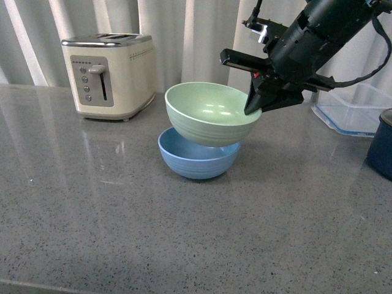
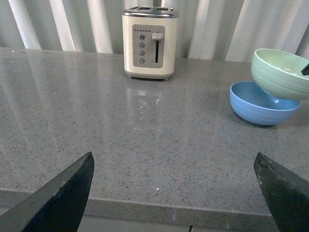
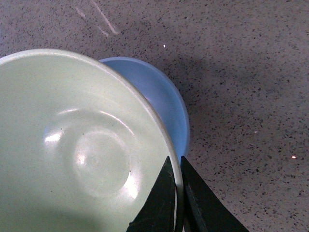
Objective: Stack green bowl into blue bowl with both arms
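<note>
The right claw (image 1: 257, 104) pinches the right rim of the green bowl (image 1: 205, 116), tilting it over the blue bowl (image 1: 196, 160), probably to nest it. The left claw (image 2: 173, 159) hangs spread, empty.

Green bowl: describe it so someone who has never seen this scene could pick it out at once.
On the grey counter, look right of the cream toaster to a pair of bowls. The green bowl is the upper one, tilted over the blue bowl. It alone is pale mint and pinched at the rim by the right gripper.
</note>
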Robot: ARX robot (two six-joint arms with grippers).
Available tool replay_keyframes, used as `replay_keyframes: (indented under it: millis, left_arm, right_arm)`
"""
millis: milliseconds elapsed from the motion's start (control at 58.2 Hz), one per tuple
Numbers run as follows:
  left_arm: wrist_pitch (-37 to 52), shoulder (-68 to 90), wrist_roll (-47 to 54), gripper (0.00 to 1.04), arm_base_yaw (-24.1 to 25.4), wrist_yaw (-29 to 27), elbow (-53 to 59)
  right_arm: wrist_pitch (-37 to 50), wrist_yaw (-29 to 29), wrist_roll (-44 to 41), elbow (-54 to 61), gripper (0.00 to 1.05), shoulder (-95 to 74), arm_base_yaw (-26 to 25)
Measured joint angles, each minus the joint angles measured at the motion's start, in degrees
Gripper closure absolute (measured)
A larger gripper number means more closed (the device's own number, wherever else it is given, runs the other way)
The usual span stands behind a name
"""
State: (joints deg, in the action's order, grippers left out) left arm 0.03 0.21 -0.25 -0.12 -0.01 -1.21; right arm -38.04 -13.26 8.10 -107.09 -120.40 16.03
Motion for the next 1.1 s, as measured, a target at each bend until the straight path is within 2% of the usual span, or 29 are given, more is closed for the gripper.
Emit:
replay_keyframes:
  millis: [533,585,842,1100]
  left_arm:
    - [0.0,0.0,0.0,0.07,0.0,0.0,0.0]
    - [0.0,0.0,0.0,0.07,0.0,0.0,0.0]
    - [0.0,0.0,0.0,0.07,0.0,0.0,0.0]
    - [0.0,0.0,0.0,0.07,0.0,0.0,0.0]
  right_arm:
    - [-3.3,-1.0,-1.0,-8.6,1.04,-7.7,0.5]
    - [-3.5,-1.8,-1.1,-8.6,0.99,-7.8,0.5]
    - [-1.5,-2.4,-0.3,-6.8,0.60,-6.8,0.2]
    - [3.9,-0.8,1.1,3.1,0.20,0.8,-3.0]
